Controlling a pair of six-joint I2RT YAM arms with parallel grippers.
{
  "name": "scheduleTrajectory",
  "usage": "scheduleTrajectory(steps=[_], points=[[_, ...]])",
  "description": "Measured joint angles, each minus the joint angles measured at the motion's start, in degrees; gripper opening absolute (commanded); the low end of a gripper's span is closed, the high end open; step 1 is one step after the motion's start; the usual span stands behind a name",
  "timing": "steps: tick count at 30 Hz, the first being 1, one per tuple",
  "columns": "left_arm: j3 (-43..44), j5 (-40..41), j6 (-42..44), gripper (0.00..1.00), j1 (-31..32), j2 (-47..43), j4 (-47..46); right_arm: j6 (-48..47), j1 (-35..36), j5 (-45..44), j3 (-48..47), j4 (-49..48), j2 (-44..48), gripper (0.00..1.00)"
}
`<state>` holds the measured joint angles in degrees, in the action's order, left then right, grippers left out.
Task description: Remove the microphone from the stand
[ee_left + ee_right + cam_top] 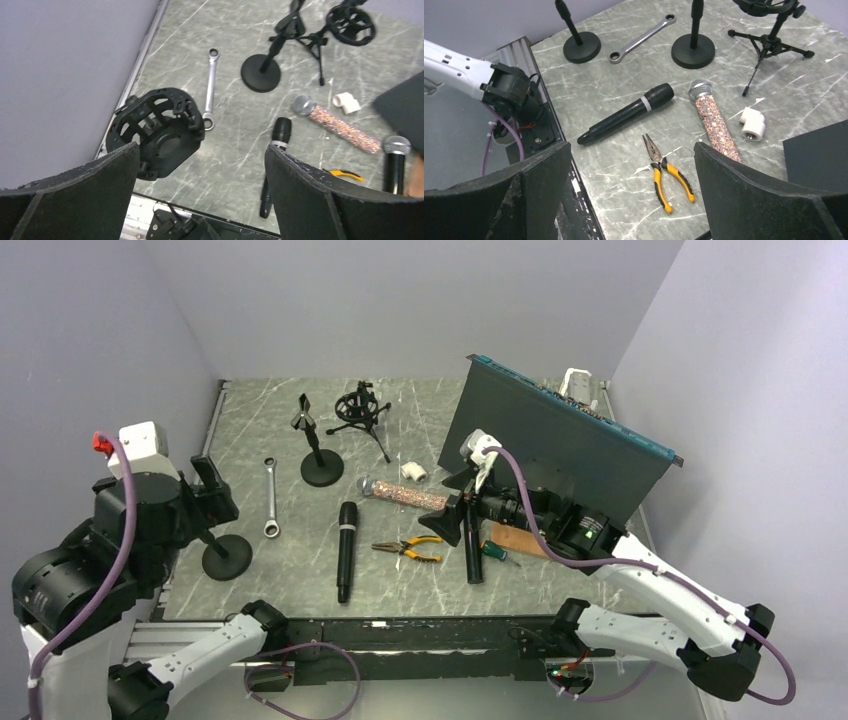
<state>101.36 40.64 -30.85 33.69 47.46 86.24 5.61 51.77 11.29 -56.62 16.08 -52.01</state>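
Three microphones lie flat on the table: a black one, a glittery one and a black one with a silver grille. None sits in a stand. A round-base stand carries an empty black shock mount. My left gripper hovers open above it, with the mount beside the left finger. A second round-base stand and a tripod stand with an empty mount stand further back. My right gripper is open and empty above the pliers.
A wrench lies between the two round-base stands. A white pipe fitting lies by the glittery microphone. A large dark panel leans at the back right behind my right arm. Grey walls enclose the table on three sides.
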Motion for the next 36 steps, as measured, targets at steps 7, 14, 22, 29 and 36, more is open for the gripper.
scheduleTrajectory(steps=[7, 14, 22, 29, 36], points=[[-1.3, 3.4, -3.0, 0.98, -2.6, 1.5, 2.8, 0.2, 0.0, 2.9, 0.0, -1.6, -0.2, 0.95], [-7.3, -5.1, 4.9, 0.99, -26.7, 3.9, -5.5, 0.2, 0.0, 3.8, 0.0, -1.6, 0.1, 0.95], [-7.5, -14.3, 7.6, 0.99, -40.9, 12.0, -14.5, 0.2, 0.0, 4.1, 0.0, -1.5, -0.1, 0.95], [-8.7, -13.2, 2.7, 0.91, -41.5, 11.5, -18.6, 0.3, 0.0, 4.4, -4.1, 1.6, -3.9, 0.95], [-9.6, -8.0, -7.9, 0.82, -41.6, 12.4, -17.3, 2.4, 0.0, 6.0, -10.0, 4.2, -10.0, 0.95]])
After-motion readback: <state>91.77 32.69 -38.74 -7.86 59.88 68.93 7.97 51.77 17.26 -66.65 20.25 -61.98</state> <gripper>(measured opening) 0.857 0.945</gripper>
